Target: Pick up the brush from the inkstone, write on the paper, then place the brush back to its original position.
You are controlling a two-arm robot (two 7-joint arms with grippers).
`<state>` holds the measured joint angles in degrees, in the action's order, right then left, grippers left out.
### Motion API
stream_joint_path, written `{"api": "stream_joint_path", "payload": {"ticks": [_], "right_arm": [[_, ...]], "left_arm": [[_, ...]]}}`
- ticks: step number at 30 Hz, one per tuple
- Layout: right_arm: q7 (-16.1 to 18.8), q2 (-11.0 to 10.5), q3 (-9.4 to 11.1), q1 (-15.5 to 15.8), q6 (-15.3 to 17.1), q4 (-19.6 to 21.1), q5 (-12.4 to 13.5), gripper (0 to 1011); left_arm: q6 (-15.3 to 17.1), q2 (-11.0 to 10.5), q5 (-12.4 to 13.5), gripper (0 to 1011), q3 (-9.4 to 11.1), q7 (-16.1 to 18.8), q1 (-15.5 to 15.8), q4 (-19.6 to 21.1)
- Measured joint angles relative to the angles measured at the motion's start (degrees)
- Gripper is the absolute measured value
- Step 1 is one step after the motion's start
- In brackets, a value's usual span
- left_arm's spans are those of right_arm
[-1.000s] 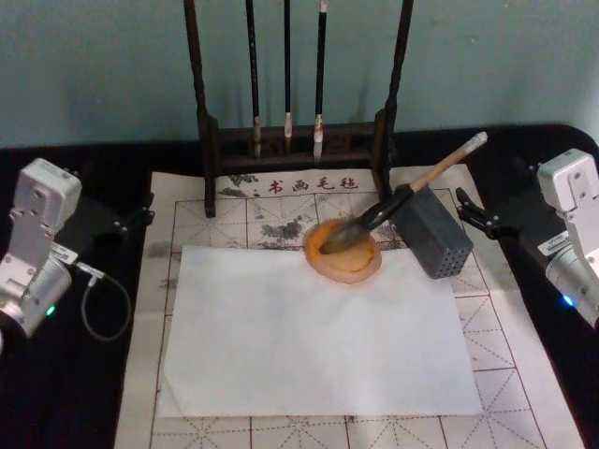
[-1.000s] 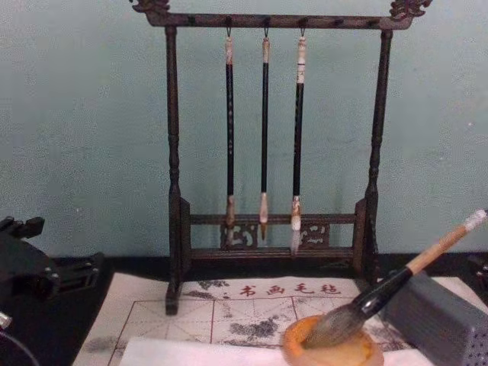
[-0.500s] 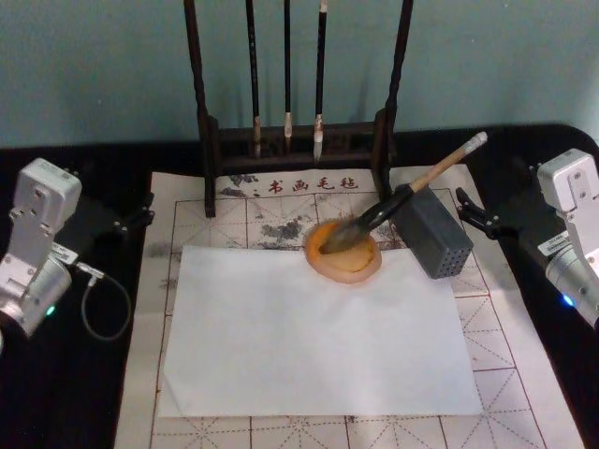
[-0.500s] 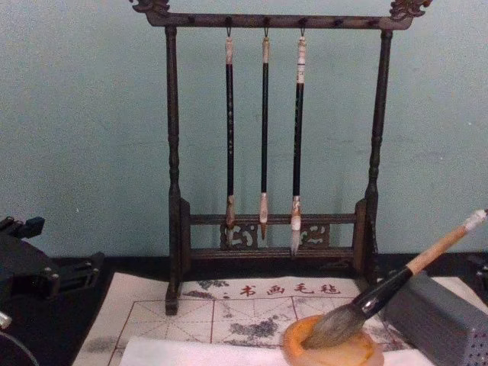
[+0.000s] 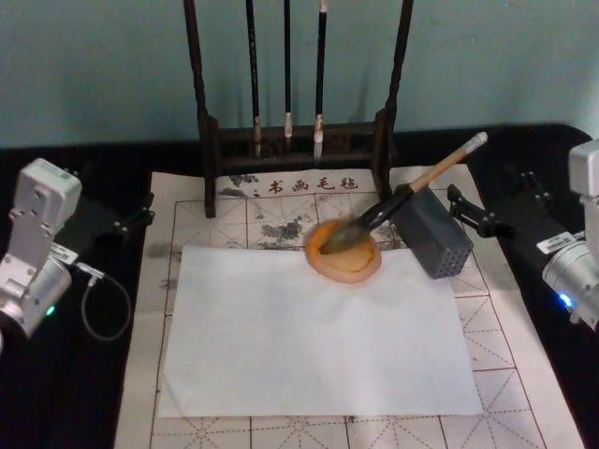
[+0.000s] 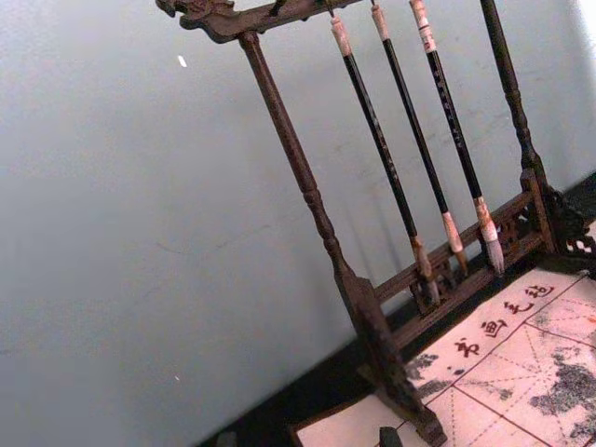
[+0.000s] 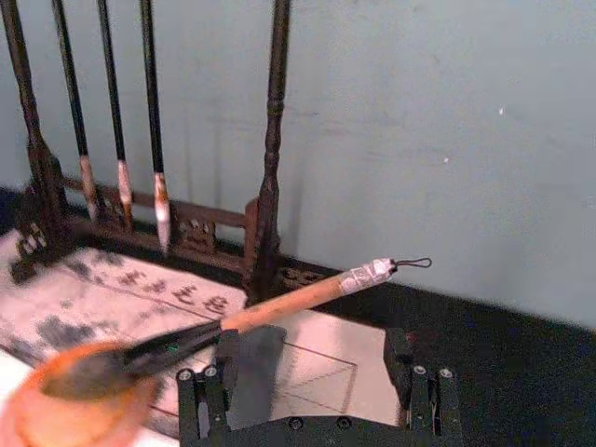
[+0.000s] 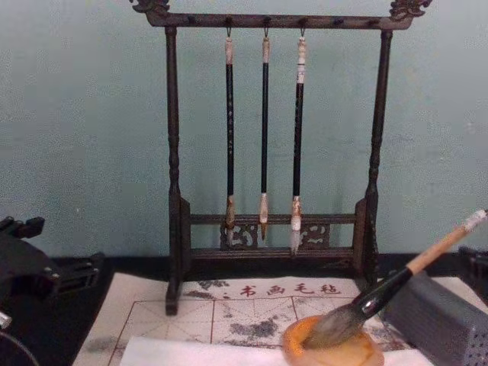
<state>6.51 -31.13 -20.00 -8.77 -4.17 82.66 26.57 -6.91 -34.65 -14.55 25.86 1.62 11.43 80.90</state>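
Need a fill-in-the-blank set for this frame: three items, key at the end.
The brush has its bristles in the inkstone and its handle leaning on the ____ perforated box.
The right end effector, jaws ____, holds nothing.
____ thin brushes hang on the rack.
Missing words: grey; open; Three.

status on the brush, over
Left gripper open, parked at left. Right gripper open, right of the box. Brush untouched, tip in inkstone, leaning on box.
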Motion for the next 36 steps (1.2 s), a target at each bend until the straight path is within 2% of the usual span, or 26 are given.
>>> {"api": "stream_joint_path", "payload": {"ticks": [3, 4, 7, 10, 13, 19, 25, 36], "right_arm": [[2.0, 1.0, 1.5, 0.3, 1.8, 0.2, 3.9, 1002], [3.1, 1.8, 2.5, 0.4, 3.2, 0.3, 6.6, 1002], [4.5, 3.0, 4.0, 0.4, 5.6, 0.2, 10.2, 1002], [5.4, 5.2, 6.4, 0.0, 10.0, -0.1, 15.5, 1002], [5.5, 6.3, 7.6, -0.4, 12.4, -0.5, 18.2, 1002], [5.8, 8.8, 9.6, -2.2, 17.3, -2.1, 25.5, 1002], [5.1, 10.2, 9.8, -4.4, 20.1, -3.9, 29.5, 1002], [1.1, 12.2, 9.4, -7.0, 22.1, -6.2, 33.2, 1002]], "left_arm": [[0.0, 0.0, 0.0, 1001, 0.0, 0.0, 0.0, 0.0], [0.0, 0.0, 0.0, 1001, 0.0, 0.0, 0.0, 0.0], [0.0, 0.0, 0.0, 1001, 0.0, 0.0, 0.0, 0.0], [0.0, 0.0, 0.0, 1001, 0.0, 0.0, 0.0, 0.0], [0.0, 0.0, 0.0, 1001, 0.0, 0.0, 0.0, 0.0], [0.0, 0.0, 0.0, 1001, 0.0, 0.0, 0.0, 0.0], [0.0, 0.0, 0.0, 1001, 0.0, 0.0, 0.0, 0.0], [0.0, 0.0, 0.0, 1001, 0.0, 0.0, 0.0, 0.0]]}}
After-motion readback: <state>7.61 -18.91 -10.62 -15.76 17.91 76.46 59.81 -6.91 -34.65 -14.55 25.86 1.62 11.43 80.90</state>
